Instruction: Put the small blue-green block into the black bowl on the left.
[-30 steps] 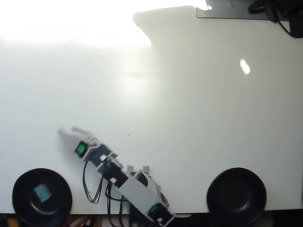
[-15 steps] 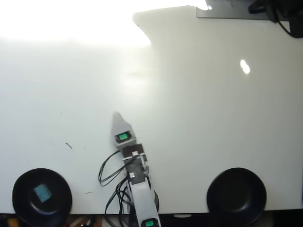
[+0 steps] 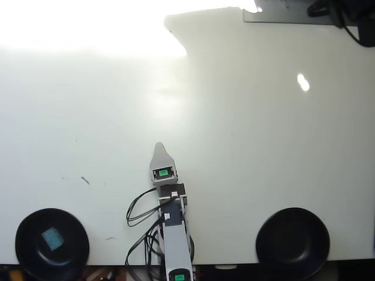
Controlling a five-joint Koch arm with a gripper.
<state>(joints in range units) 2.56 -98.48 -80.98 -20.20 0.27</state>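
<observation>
Looking down in the overhead view, you see the white surface (image 3: pixel 246 146) with glare washing out its top left. Your arm (image 3: pixel 173 234) reaches up from the bottom edge, midway between two bowls. The black bowl (image 3: pixel 51 243) sits at bottom left, a second black bowl (image 3: pixel 292 242) at bottom right. Your gripper (image 3: pixel 159 147) shows one pointed tip, so you cannot tell how the jaws stand. The small blue-green block (image 3: pixel 52 238) lies inside the left-hand bowl.

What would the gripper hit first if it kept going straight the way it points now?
Nothing, as far as the overhead view shows. The gripper points up the picture over the bare white table; both glossy black bowls lie behind it. Its height is unclear.
</observation>
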